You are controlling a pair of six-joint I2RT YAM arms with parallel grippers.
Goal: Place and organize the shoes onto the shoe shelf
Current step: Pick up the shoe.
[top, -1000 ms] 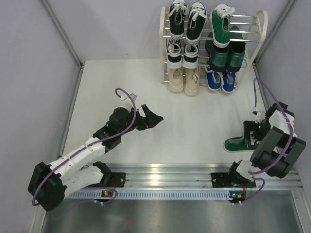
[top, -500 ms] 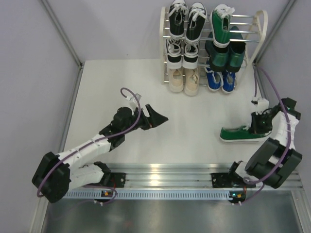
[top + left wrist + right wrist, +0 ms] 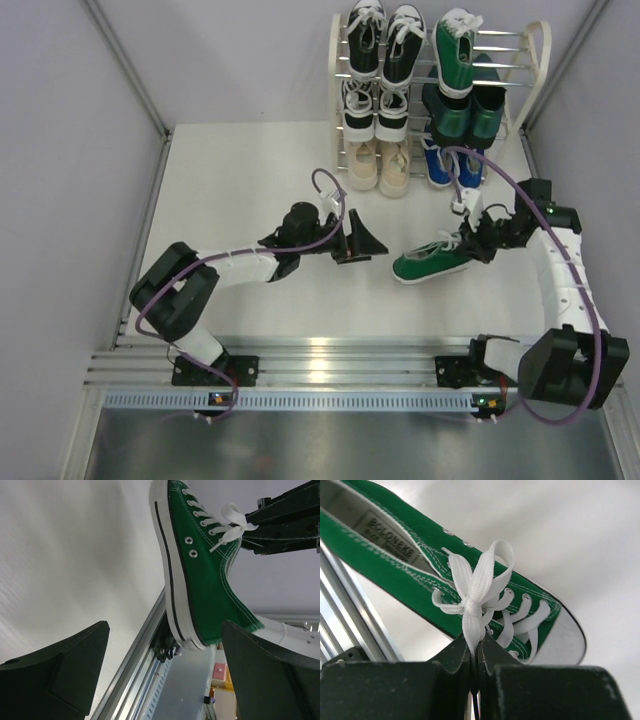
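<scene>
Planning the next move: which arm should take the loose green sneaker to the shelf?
Right. The right gripper is shut on the sneaker's laces and is nearer the shelf; the left gripper is open and holds nothing.

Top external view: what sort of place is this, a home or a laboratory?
Probably a robot laboratory cell, not a home: a white table enclosed by plain grey panels, two arms bolted to an aluminium rail at its near edge, and a shoe shelf set at the far edge.

top cam overhead, wrist cams close; all share green sneaker (image 3: pixel 428 264)
</scene>
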